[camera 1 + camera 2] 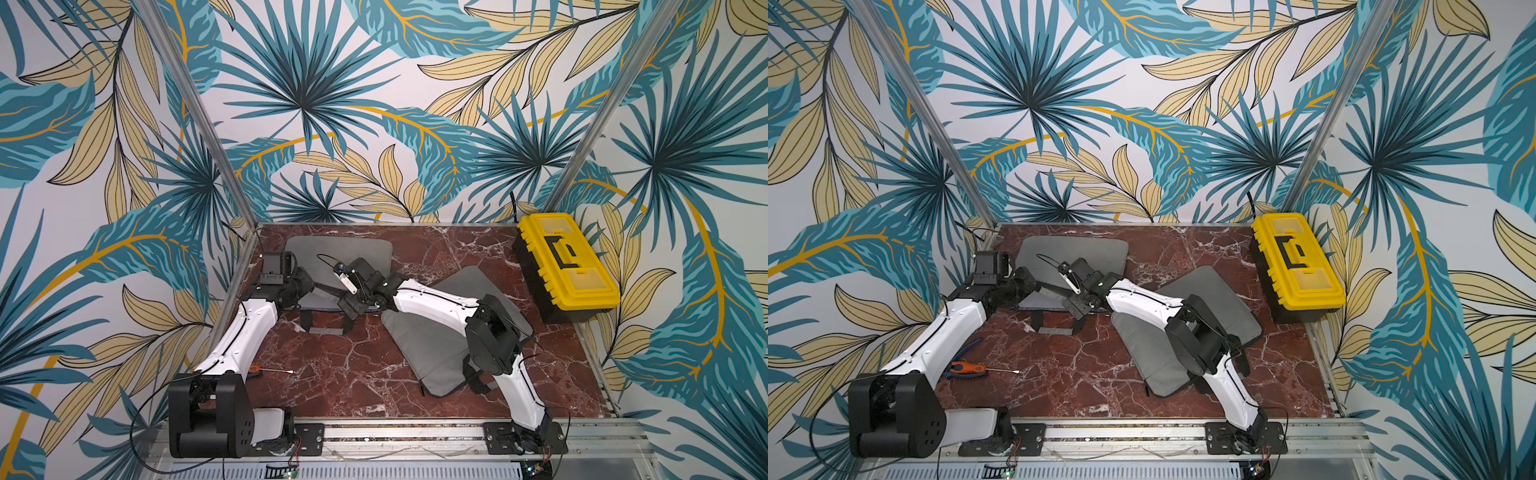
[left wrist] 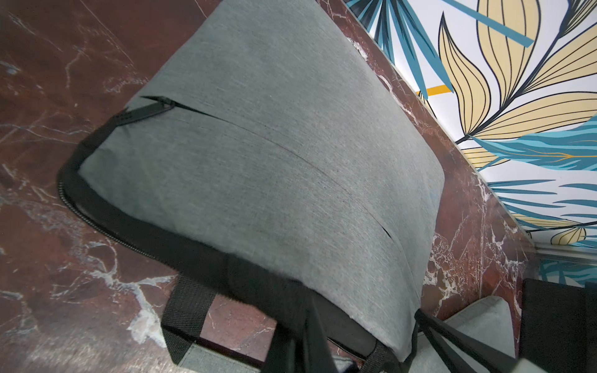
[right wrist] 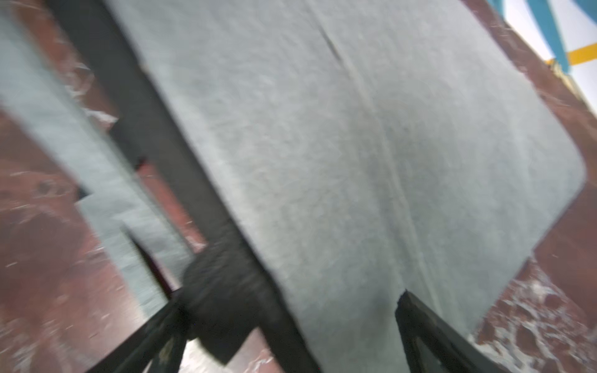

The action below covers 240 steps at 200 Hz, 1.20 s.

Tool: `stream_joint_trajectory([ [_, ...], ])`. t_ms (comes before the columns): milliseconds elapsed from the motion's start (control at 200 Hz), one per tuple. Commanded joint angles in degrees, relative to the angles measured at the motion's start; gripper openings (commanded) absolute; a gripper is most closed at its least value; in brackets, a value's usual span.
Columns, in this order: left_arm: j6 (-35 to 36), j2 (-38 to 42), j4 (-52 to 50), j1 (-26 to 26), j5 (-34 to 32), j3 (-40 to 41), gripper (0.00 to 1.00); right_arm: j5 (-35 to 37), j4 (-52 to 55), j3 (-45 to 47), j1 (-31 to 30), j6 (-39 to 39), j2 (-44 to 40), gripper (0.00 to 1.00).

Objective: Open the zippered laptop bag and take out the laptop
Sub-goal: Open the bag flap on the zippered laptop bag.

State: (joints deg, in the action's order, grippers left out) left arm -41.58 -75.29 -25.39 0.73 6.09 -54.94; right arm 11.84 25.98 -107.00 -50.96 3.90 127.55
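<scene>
**Both grippers moving at the near edge of the grey bag**

The right gripper point(image 3: 289, 300) is spread as wide as it goes, with its fingers point(image 3: 426, 332) on either side of the black-trimmed edge of the laptop bag point(image 3: 355, 161). That wrist view is pretty blurry, so I can't tell if it's actually touching the fabric. In both top views it hangs over the bag's near edge point(image 1: 352, 306).

The left gripper point(image 1: 322, 287) comes in from the left, pressed together, just beside the right one at the same edge. Its wrist view shows black straps point(image 2: 462, 342) running up close to the camera, but I can't tell whether it's pinching one.

The bag itself lies flat at the far left of the red marble table point(image 1: 332, 374). It's grey, with a black zipper point(image 2: 74, 206) curving round one corner and a small pocket pull point(image 2: 155, 108) on top. One handle point(image 1: 326, 330) is flopped onto the table on the near side.

Further out, a second grey bag point(image 1: 419, 357) lies right of centre and nearer, partly under the right arm. A yellow toolbox point(image 1: 565, 262) sits at the far right edge. An orange-handled screwdriver point(image 1: 976, 368) lies near left, beside the left arm.
</scene>
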Motion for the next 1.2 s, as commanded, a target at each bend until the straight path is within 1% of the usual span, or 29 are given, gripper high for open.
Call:
stream_joint_trajectory([
  [0, 0.36, 2.93, 0.96, 0.98, -0.42, -2.53, 0.0, 6.74, 1.23, -2.89, 0.57, -0.34, 2.69, 0.99],
  [190, 0.67, 4.25, 0.78, 2.07, -0.46, -1.51, 0.0, 10.52, 2.22, -7.6, 2.15, -2.55, 6.31, 0.99],
  [240, 0.83, 4.51, 0.78, 2.32, -0.55, -1.4, 0.0, 10.48, 2.22, -8.65, 2.6, -2.58, 6.95, 0.96],
  [325, 1.14, 4.71, 0.78, 2.58, -0.13, -1.31, 0.0, 9.68, 1.78, -10.09, 3.32, -2.34, 7.88, 0.77],
  [386, 1.15, 4.88, 0.78, 2.91, 0.1, -1.23, 0.03, 8.98, 1.6, -11.24, 3.54, -2.1, 8.33, 0.63],
  [466, 0.96, 5.06, 0.78, 3.22, 0.48, -1.22, 0.09, 8.14, 1.24, -12.71, 3.61, -1.88, 8.77, 0.48],
  [501, 0.75, 5.2, 0.78, 3.37, 0.53, -1.1, 0.12, 7.88, 1.18, -13.47, 3.61, -1.95, 8.92, 0.4],
  [576, 0.35, 5.53, 0.78, 3.68, 0.88, -0.9, 0.17, 7.04, 0.77, -14.57, 3.75, -2.14, 8.95, 0.26],
  [651, -0.42, 6.39, 0.79, 4.2, 1.22, -0.46, 0.3, 6.19, 0.64, -15.75, 3.76, -2.6, 9.03, 0.13],
  [736, -1.99, 8.5, 0.71, 5.0, 1.0, 0.65, 0.51, 5.57, 1.12, -17.41, 3.92, -3.16, 9.17, 0.0],
  [831, -4.49, 12.28, 0.66, 5.84, -0.61, 3.13, 0.75, 4.93, 1.78, -19.16, 3.95, -4.11, 9.21, 0.0],
  [886, -6.17, 15.08, 0.6, 6.02, -2.13, 5.23, 0.91, 4.13, 2.34, -20.47, 3.96, -4.66, 9.21, 0.0],
  [936, -7.37, 17.91, 0.56, 6.08, -2.89, 7.16, 0.99, 3.35, 2.79, -21.71, 4.11, -5.07, 9.3, 0.0],
  [1197, -12.71, 28.03, -0.54, 6.28, -2.48, 16.97, 1.0, 1.03, 4.26, -26.04, 4.36, -7.13, 8.78, 0.0],
])
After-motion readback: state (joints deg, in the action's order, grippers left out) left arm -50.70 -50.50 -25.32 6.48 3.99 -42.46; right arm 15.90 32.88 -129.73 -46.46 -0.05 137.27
